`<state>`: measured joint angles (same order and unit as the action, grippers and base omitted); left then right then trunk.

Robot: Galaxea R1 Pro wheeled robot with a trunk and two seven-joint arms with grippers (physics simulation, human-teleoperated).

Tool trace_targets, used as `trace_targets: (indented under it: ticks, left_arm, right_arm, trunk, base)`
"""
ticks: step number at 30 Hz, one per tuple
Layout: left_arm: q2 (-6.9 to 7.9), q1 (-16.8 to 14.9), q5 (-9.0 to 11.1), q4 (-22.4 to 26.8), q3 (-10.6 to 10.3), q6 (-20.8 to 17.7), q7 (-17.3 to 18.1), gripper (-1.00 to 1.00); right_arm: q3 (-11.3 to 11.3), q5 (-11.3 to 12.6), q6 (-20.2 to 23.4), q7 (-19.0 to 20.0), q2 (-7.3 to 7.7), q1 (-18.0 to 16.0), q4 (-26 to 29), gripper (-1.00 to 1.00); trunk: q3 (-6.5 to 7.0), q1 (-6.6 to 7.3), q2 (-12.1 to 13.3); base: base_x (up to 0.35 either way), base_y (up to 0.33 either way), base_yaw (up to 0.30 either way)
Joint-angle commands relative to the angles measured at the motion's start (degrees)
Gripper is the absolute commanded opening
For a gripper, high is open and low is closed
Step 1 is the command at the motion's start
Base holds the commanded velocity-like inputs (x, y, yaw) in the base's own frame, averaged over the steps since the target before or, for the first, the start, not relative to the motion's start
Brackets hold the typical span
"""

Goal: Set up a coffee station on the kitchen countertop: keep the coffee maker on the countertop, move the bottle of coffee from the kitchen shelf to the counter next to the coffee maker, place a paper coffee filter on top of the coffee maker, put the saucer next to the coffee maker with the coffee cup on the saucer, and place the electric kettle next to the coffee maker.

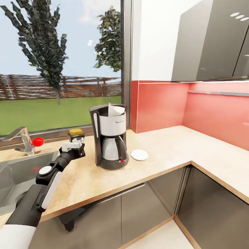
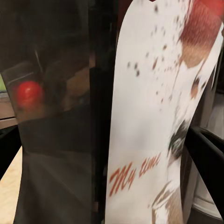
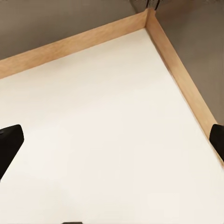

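Left arm [image 1: 41,186] runs up from the near edge of the head view toward the counter, w/ the left gripper [image 1: 76,142] held above the countertop [image 1: 162,152], just left of the coffee maker [image 1: 109,138]. Its fingers sit either side of the bottle of coffee [image 1: 76,135], yellow cap on top; the wrist cam shows the bottle's white label [image 2: 149,116] ("My time" in red) between both dark finger pads, so I read the jaws as clamped on the bottle. Whether the bottle's base already touches the counter I can't tell.

Paper coffee filter [image 1: 115,110] already pokes out of the maker's top, and the saucer [image 1: 139,155] lies on the counter just right of the maker. Cup and kettle aren't located yet.

Right gripper [image 3: 112,154] looks spread, fingertips at opposite frame edges, nothing between them, pale floor and a wooden skirting strip beyond.

Step in hand, as I judge it: set the bottle down beside the maker. To do it well: lower straight, keep bottle upright, leave a gap so the fingers don't knock the maker's side (sink [image 1: 14,180] edge is close on the other side), release only once the base is seated, then retract upward.
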<state>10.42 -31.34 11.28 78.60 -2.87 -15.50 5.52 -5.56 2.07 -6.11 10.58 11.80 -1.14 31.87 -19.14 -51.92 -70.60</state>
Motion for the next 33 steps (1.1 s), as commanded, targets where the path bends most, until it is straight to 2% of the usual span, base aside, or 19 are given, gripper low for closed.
trace_targets:
  ticks: [1,14,33]
  left_arm:
    - [0.04,-0.04,0.5,0.03,-0.03,-0.33,0.02,-1.0]
    - [0.04,-0.04,0.5,-0.02,-0.05,-0.32,0.02,-1.0]
    - [0.04,-0.04,0.5,0.06,-0.03,-0.27,0.02,-1.0]
  right_arm:
    - [-0.27,0.22,-0.13,0.49,-0.03,-0.03,-0.04,1.0]
    - [-0.32,0.23,-0.13,0.49,-0.03,-0.03,-0.02,1.0]
    - [-0.33,0.22,-0.13,0.49,-0.03,-0.01,-0.05,1.0]
  trunk:
    - [-0.07,0.0,-0.04]
    - [-2.4,-2.86,-5.26]
    - [-3.86,-2.86,-5.26]
  base:
    - [0.01,0.0,0.0]
    - [0.001,0.0,0.0]
    - [0.0,0.0,0.0]
